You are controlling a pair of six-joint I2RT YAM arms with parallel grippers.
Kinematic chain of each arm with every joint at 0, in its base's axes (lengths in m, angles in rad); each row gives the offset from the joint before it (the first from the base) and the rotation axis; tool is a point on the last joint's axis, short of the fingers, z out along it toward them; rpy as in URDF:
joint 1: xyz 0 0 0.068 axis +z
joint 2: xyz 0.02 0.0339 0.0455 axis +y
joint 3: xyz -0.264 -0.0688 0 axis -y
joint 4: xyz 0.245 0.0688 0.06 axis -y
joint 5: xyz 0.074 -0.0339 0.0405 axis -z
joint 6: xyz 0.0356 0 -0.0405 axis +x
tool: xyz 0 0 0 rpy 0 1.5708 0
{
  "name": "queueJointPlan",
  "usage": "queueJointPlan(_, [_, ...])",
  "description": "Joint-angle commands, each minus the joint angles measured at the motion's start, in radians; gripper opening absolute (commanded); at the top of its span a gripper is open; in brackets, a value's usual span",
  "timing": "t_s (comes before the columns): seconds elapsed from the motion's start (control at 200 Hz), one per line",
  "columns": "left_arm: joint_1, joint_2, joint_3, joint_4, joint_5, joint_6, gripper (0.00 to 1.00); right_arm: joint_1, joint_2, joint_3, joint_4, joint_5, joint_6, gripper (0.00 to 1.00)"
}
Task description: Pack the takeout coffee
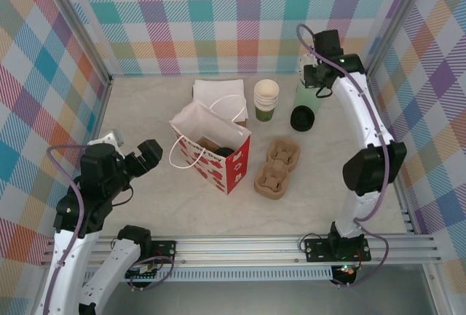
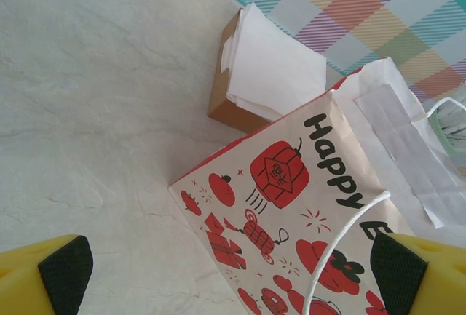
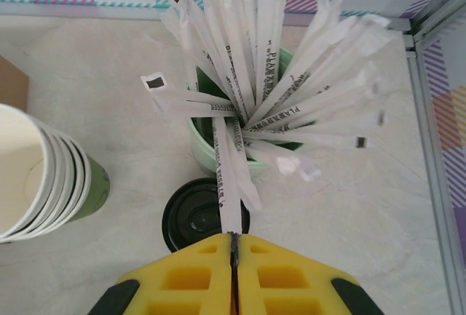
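Observation:
My right gripper (image 3: 234, 236) is shut on one white paper-wrapped stick (image 3: 227, 177) that rises out of the pale green cup (image 3: 204, 148) full of such sticks. In the top view this gripper (image 1: 315, 88) hangs over that cup (image 1: 306, 98) at the back right. A black lid (image 3: 191, 217) lies just below the cup. Inside the red-and-white paper bag (image 1: 237, 164) a dark round top (image 1: 225, 152) sits beside brown cardboard; I cannot tell whether it is the takeout coffee. My left gripper (image 1: 148, 156) is open, left of the bag (image 2: 291, 184), holding nothing.
A stack of green cups (image 1: 266, 100) stands left of the stick cup. White napkins in a brown box (image 1: 218, 93) lie behind the bag. One brown pulp cup carrier rests right of the bag. Metal frame posts and checked walls close in the table.

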Motion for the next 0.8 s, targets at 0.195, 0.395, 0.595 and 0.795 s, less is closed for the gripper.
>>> queueJointPlan(0.195, [0.011,0.006,0.041,0.0,0.013,-0.003,1.0,-0.006,-0.204,-0.043,-0.108,-0.085,0.007,0.09])
queueJointPlan(0.395, [0.011,0.019,0.037,0.02,0.05,-0.03,1.0,-0.006,-0.329,-0.035,-0.2,-0.181,0.016,0.09])
queueJointPlan(0.595, [0.011,0.058,0.042,0.043,0.101,-0.1,1.0,-0.006,-0.425,0.006,-0.285,-0.299,0.003,0.09])
queueJointPlan(0.795, [0.011,0.072,0.039,0.042,0.115,-0.158,1.0,-0.007,-0.486,0.07,-0.33,-0.52,-0.001,0.09])
